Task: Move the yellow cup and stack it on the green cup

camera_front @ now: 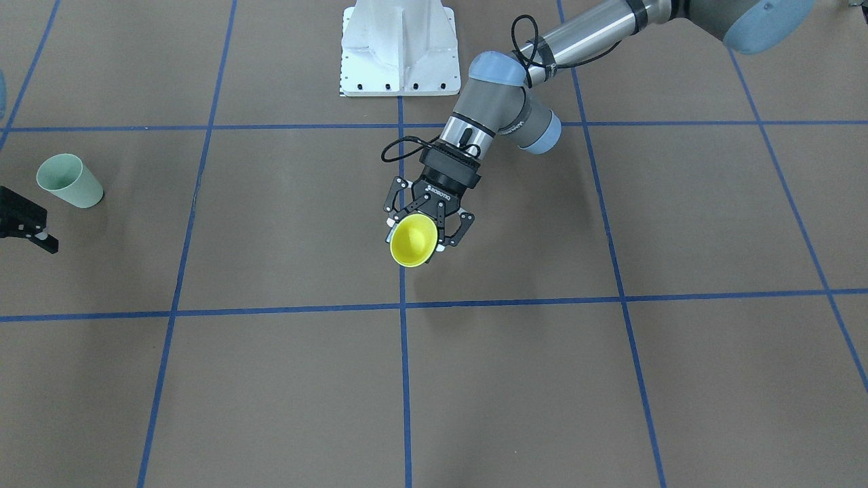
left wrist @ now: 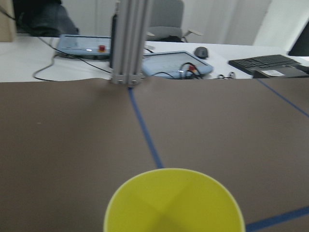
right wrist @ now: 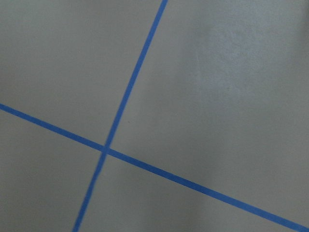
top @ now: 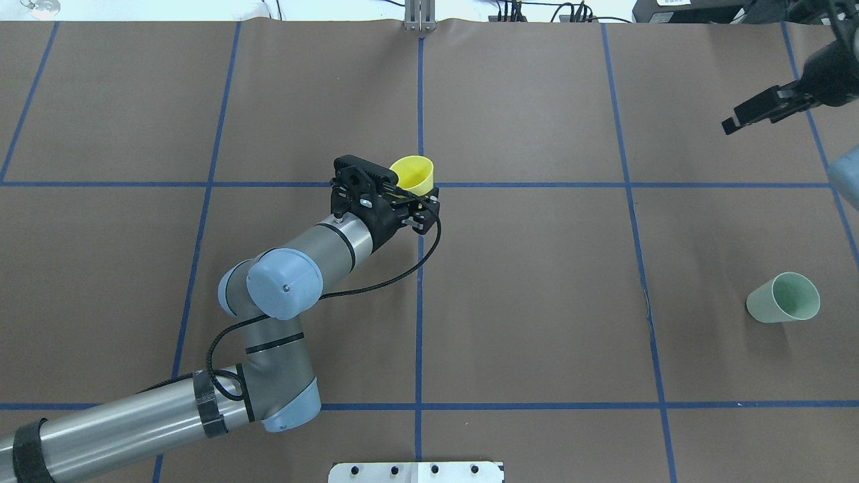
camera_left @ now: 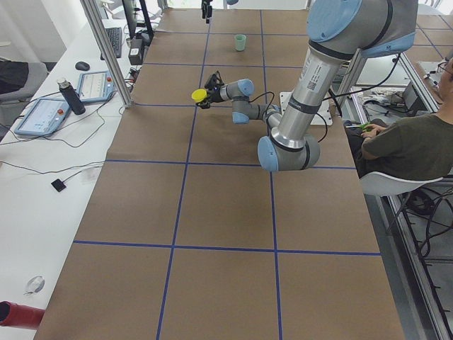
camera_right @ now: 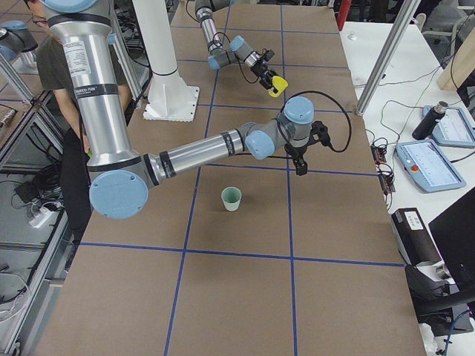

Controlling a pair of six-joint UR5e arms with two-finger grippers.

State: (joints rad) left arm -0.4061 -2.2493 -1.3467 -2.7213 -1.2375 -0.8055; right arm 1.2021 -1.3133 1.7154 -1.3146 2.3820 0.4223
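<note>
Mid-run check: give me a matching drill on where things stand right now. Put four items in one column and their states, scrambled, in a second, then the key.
Column one:
1. bright yellow plastic cup
2. pale green plastic cup
3. left two-finger hand
4. right two-finger hand

Column two:
A. stands upright on the brown table, untouched
B. shut around a cup
C. held sideways, mouth facing away from the robot
D. over bare table on the robot's right, holding nothing

Pairs: 1-C, 2-A, 3-B, 4-D
</note>
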